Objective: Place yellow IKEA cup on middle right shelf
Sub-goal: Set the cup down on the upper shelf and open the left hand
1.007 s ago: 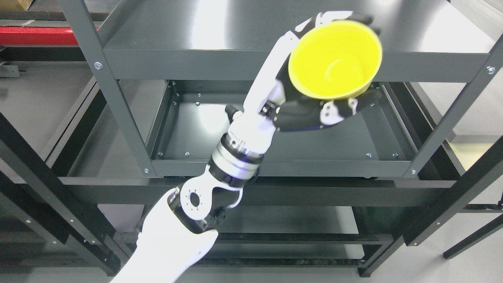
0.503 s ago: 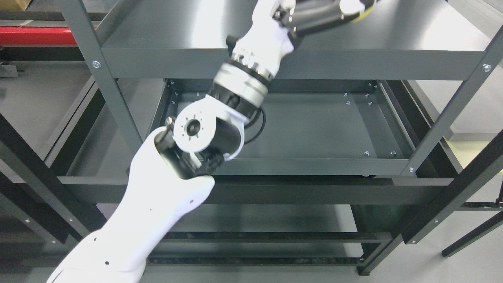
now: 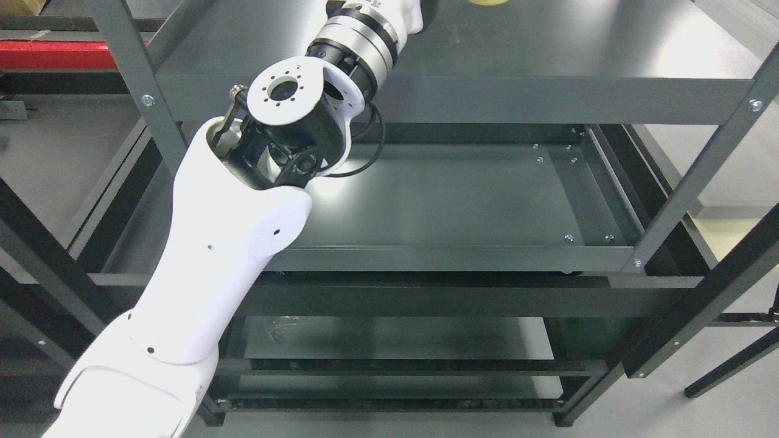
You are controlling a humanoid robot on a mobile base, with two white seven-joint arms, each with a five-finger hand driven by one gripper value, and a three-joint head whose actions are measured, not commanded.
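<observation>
Only a thin sliver of the yellow cup [image 3: 490, 2] shows at the very top edge, above the top shelf [image 3: 548, 55] of the dark grey metal rack. My left arm [image 3: 231, 231] rises from the lower left, and its forearm and wrist [image 3: 365, 24] run out of the picture at the top. The hand itself is cut off by the frame, so its hold on the cup is hidden. The middle shelf [image 3: 462, 201] lies below and bears nothing. My right arm is out of view.
The rack's slanted corner posts [image 3: 700, 182] frame the shelf openings. A lower shelf [image 3: 395, 337] sits beneath. Black frame beams [image 3: 718, 304] cross at the right and left. A red bar [image 3: 48, 55] runs at the upper left, above a black beam.
My left arm has swung up and away. The hand with the yellow cup went from in front of the middle shelf opening to above the top shelf and out of the frame.
</observation>
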